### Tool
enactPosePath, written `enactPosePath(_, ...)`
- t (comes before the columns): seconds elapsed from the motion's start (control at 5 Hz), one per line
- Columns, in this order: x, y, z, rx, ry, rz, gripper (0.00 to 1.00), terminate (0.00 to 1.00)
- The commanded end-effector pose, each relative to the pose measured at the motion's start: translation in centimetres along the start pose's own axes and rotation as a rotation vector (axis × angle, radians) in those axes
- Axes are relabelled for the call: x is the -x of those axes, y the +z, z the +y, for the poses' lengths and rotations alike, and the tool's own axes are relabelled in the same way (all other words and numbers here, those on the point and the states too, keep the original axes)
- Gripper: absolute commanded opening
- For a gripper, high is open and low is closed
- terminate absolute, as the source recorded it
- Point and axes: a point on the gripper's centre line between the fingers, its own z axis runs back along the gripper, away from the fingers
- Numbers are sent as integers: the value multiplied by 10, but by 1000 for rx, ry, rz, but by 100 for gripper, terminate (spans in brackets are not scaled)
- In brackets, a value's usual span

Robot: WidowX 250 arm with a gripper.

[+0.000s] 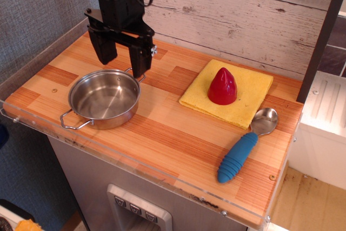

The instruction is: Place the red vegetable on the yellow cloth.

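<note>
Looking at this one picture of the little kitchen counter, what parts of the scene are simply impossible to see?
- The arm above the hand: cut off by the top edge.
- The steel pan: its far rim and one handle are partly hidden behind the hand's fingers.
- The yellow cloth under the red vegetable: covered by the vegetable.
- The counter front below: cut off by the bottom edge.

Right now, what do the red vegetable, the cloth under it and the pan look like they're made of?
The red vegetable looks like glossy moulded plastic, with a bright highlight on its side. The yellow cloth seems a soft matte fabric, maybe felt or sponge cloth. The pan looks like polished stainless steel, mirror-bright inside.
</note>
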Motion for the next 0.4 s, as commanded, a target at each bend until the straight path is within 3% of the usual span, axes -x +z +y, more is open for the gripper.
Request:
enactPosePath(0.0, 4, 15, 3, 11, -29, 11, 100, 0)
enactPosePath(0.2, 4, 15, 3, 11, -29, 11, 100, 100)
